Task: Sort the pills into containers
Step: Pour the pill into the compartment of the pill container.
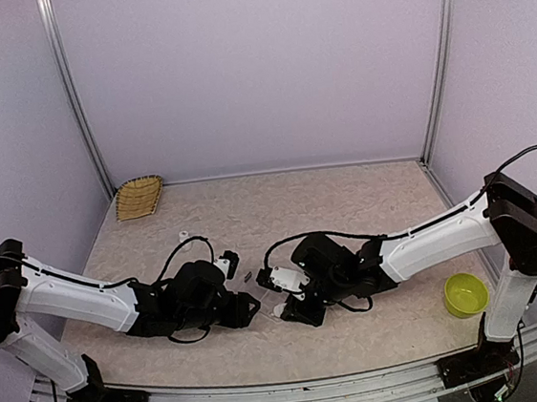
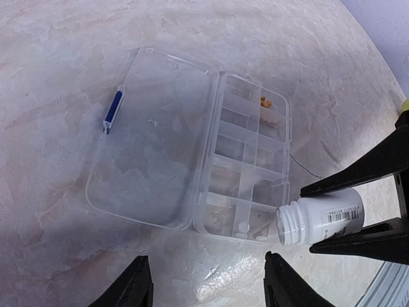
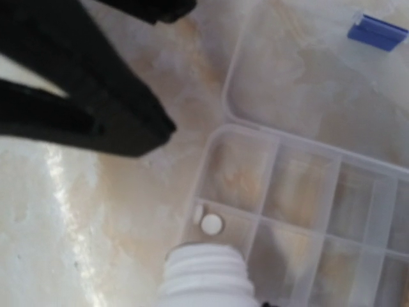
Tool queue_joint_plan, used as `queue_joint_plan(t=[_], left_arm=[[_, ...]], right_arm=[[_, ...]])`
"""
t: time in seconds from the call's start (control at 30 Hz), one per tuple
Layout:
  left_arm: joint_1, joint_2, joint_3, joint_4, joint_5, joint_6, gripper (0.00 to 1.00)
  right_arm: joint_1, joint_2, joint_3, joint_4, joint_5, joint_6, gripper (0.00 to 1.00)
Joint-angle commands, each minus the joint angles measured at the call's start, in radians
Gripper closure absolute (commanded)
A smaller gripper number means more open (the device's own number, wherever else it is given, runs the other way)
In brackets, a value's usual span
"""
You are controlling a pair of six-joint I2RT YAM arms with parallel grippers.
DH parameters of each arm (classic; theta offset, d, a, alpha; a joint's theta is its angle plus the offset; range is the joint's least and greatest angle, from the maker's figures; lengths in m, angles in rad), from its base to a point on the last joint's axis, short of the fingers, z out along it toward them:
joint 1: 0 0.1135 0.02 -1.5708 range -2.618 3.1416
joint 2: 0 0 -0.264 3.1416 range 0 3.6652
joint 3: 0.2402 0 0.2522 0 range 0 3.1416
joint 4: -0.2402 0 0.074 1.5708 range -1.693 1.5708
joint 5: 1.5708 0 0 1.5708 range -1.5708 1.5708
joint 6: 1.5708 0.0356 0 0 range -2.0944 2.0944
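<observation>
Gripping a white bottle (image 2: 323, 219) sideways, right gripper (image 2: 308, 220) is clamped on it at lower right of the left wrist frame. Bottle mouth sits at the organizer box (image 2: 243, 137) corner cell (image 2: 223, 216). Pale pills (image 2: 243, 226) lie in that cell; orange pills (image 2: 266, 101) at the box's upper end. Lid (image 2: 153, 141) lies flat open, left. Left gripper (image 2: 206, 272) fingers apart, empty, bottom edge.

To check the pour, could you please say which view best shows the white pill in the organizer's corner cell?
The right wrist view: the white pill lies close up beside the white bottle. The left wrist view shows only a pale dot; the top external view cannot resolve it.
</observation>
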Motion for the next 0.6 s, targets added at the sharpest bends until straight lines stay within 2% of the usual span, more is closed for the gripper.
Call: queue_joint_plan(t=[0.0, 0.4, 0.57], left_arm=[[-0.007, 0.008, 0.010, 0.007, 0.006, 0.001, 0.42], [-0.008, 0.007, 0.000, 0.014, 0.006, -0.004, 0.42], [-0.008, 0.005, -0.003, 0.014, 0.003, -0.004, 0.42]], right_arm=[[0.009, 0.006, 0.040, -0.098, 0.024, -0.022, 0.79], [0.010, 0.036, 0.080, -0.147, 0.013, -0.043, 0.79], [0.010, 0.019, 0.036, -0.079, 0.001, -0.042, 0.79]])
